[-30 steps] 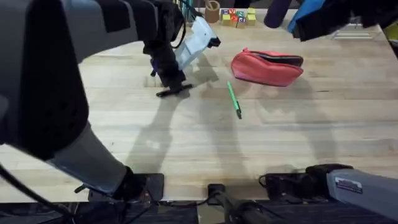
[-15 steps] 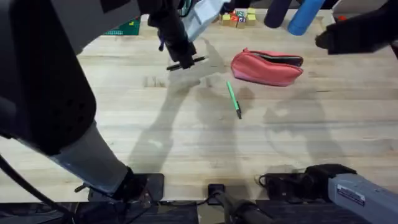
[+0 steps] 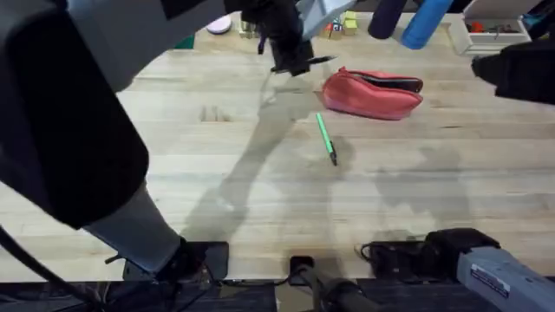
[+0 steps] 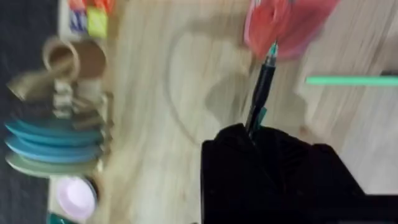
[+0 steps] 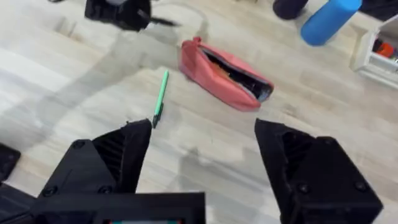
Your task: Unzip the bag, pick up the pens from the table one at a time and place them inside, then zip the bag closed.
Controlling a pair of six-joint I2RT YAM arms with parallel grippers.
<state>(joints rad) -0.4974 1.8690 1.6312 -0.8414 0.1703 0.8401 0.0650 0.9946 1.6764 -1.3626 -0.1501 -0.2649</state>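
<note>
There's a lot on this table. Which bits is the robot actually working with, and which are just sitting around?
Part of the job:
- coral-pink pouch, unzipped
- black pen, held in the left gripper
- green pen, lying on the table
- right gripper, open, holding nothing

Just lying about:
- blue cylinder
- coloured blocks
- stack of teal plates

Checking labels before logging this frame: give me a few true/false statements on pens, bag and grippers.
1. The left gripper holds the black pen. True.
2. The green pen is inside the bag. False: it lies on the table in front of the bag.
3. The bag's zipper is open. True.
4. The right gripper grips the green pen. False: its fingers are open and empty.
5. The bag stands upright. False: it lies on its side.
</note>
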